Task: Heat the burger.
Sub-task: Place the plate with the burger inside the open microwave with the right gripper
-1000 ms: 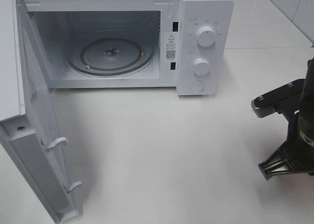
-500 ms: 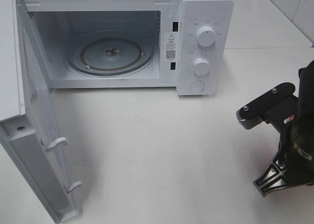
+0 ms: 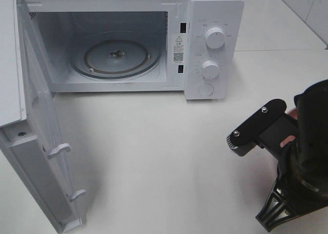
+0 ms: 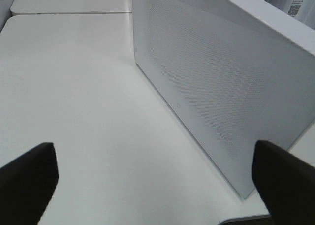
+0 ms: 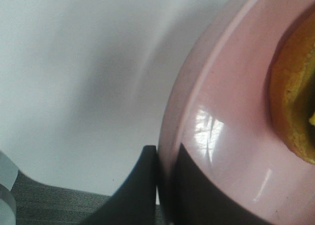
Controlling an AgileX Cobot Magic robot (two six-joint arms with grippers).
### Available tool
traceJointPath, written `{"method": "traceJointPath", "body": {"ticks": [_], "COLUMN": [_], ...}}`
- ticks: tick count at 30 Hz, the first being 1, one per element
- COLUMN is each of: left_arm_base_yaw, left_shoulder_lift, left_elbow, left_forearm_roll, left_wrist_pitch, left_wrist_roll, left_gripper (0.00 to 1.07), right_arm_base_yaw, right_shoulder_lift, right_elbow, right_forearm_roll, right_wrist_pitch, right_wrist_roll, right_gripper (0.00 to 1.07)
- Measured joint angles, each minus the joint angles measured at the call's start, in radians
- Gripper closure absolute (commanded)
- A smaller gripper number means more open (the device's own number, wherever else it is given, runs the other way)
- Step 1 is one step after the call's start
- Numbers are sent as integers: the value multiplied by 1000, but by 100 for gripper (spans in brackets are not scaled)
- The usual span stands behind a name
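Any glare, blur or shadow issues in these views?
Right wrist: bright glare on the pink plate, burger edge soft. Left wrist: left gripper blurred dark, microwave door mesh sharp. Exterior high: even light, faint shadow beside the door.

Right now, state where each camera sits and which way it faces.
Exterior high: mounted above, looking down on the open microwave; right arm shows lower right.
Left wrist: on the left arm, facing the microwave door from outside, framed by the open left gripper.
Right wrist: on the right arm, facing pink plate and burger; right gripper clamps the rim.
Shared: that door, exterior high and left wrist.
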Motion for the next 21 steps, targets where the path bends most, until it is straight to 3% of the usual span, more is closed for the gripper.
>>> {"method": "traceJointPath", "body": {"ticks": [21], "left_arm_base_yaw": [0], "left_shoulder_lift": [0], "left_elbow": [0], "left_forearm_roll": [0], "left_wrist_pitch": [0], "left_wrist_roll": [0], "left_gripper": [7], "right_arm_base_yaw": [245], "right_shoulder_lift": [0], "right_elbow": [0], "right_forearm_roll": [1], "right_wrist_pitch": [20], "right_wrist_roll": [5], "right_gripper": [107]}}
